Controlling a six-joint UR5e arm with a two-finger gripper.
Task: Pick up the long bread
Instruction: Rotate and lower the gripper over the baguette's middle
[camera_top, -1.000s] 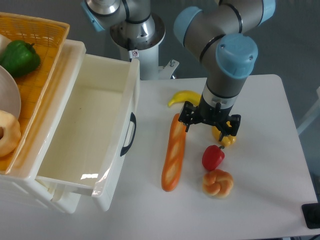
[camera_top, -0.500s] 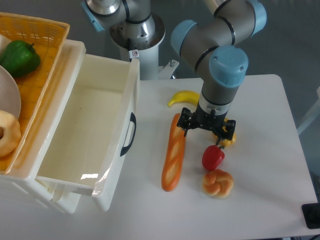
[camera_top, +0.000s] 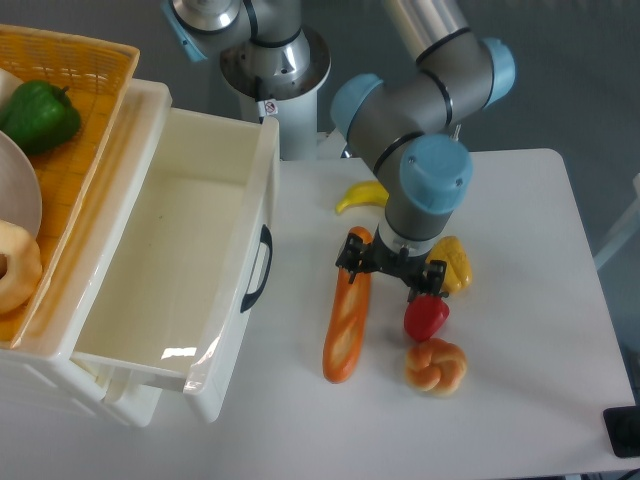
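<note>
The long bread (camera_top: 346, 318), a slim glossy orange-golden baguette, lies on the white table running from below the banana down toward the front. My gripper (camera_top: 390, 274) hangs just right of the bread's upper end, pointing down with its black fingers spread open and nothing between them. Its left finger (camera_top: 350, 266) is over the bread's top end; whether it touches is not clear. The arm's blue-capped wrist hides the table behind it.
A yellow banana (camera_top: 360, 196) lies behind the gripper. A yellow pepper (camera_top: 452, 265), a red pepper (camera_top: 426, 317) and a small knotted roll (camera_top: 436, 365) sit to the right of the bread. An open white drawer (camera_top: 190, 260) stands at left, beside a basket (camera_top: 70, 120) with a green pepper.
The gripper has moved left and slightly forward, from over the yellow pepper to the upper end of the long bread. The foods have not moved.
</note>
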